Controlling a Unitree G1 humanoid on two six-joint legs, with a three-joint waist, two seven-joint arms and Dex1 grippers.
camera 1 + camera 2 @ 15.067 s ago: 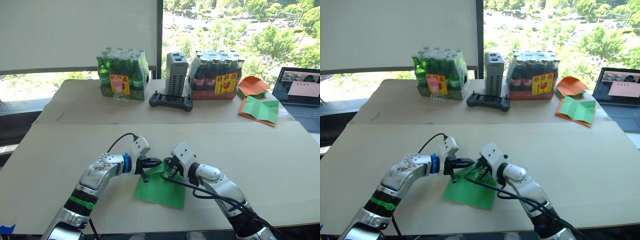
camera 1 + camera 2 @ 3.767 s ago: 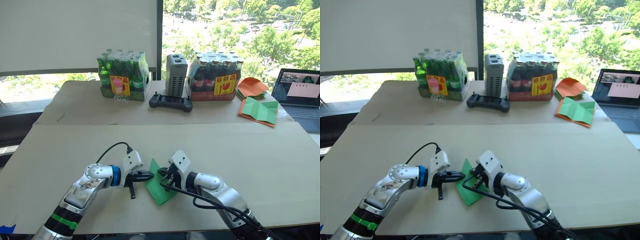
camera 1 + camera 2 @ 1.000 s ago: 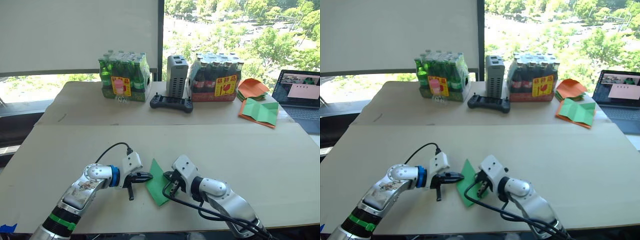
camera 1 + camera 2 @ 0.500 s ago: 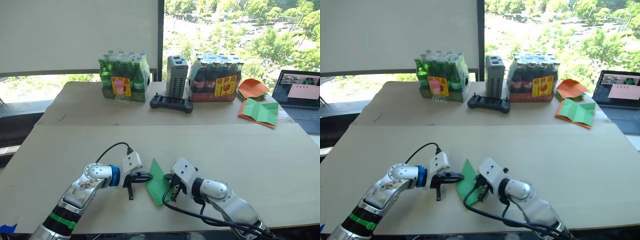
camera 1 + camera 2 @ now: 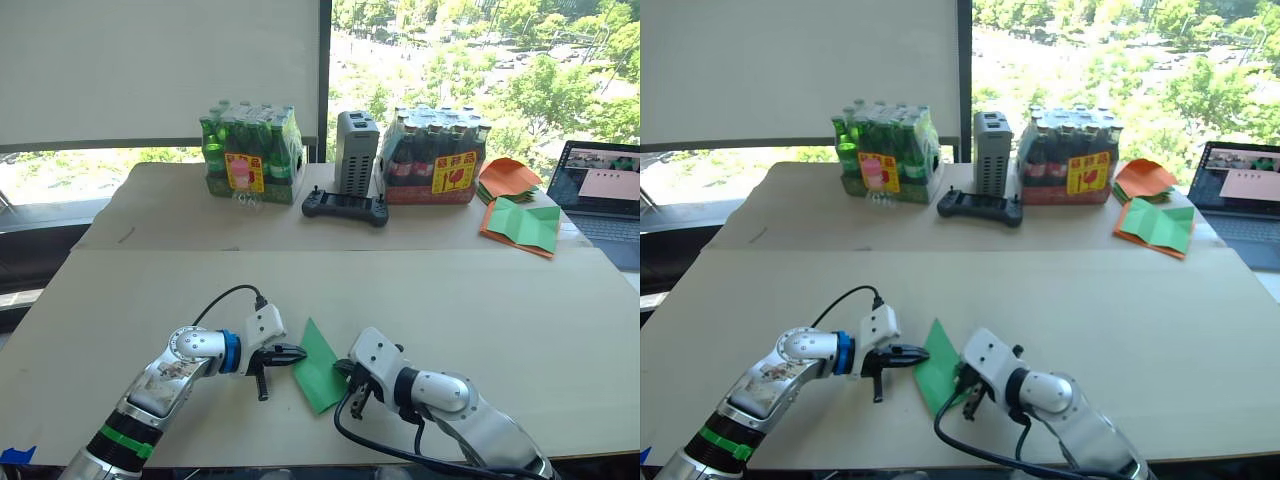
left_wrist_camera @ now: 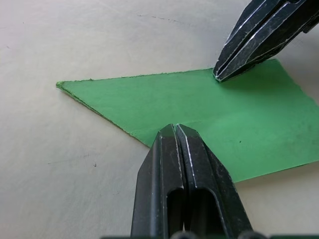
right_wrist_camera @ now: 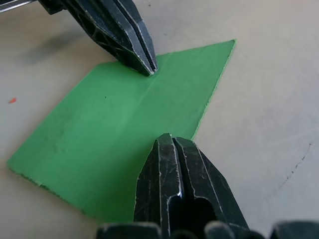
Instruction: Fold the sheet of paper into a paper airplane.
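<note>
1. The sheet of paper [image 5: 319, 365], already folded into a narrow pointed shape, lies flat on the near part of the table [image 5: 480, 300], its point toward 12 o'clock and its broad end toward 6 o'clock.
2. The left gripper [image 5: 297, 352] sits at the sheet's 9 o'clock side. Its forearm rises from about 7 o'clock and the wrist bends, so the fingers lie nearly level and aim toward 3 o'clock.
3. In the left wrist view the left gripper's two black fingers [image 6: 172, 164] are pressed together with no gap, their tips resting on the edge of the green paper beside a crease.
4. The right gripper [image 5: 962, 385] is at the sheet's 4 o'clock side. Its forearm comes in from about 5 o'clock, low over the table, with the fingers aimed toward 10 o'clock.
5. In the right wrist view its fingers [image 7: 172, 174] are also closed tight against each other, tips down on the paper's edge opposite the left gripper.
6. At the far side of the table stand two bottle packs [image 5: 248, 152], a grey box [image 5: 355, 150] and a black controller [image 5: 345, 206]; at about 2 o'clock lie a green sheet with orange edges [image 5: 520, 226], a stack of orange papers [image 5: 508, 176] and a laptop [image 5: 605, 195].
</note>
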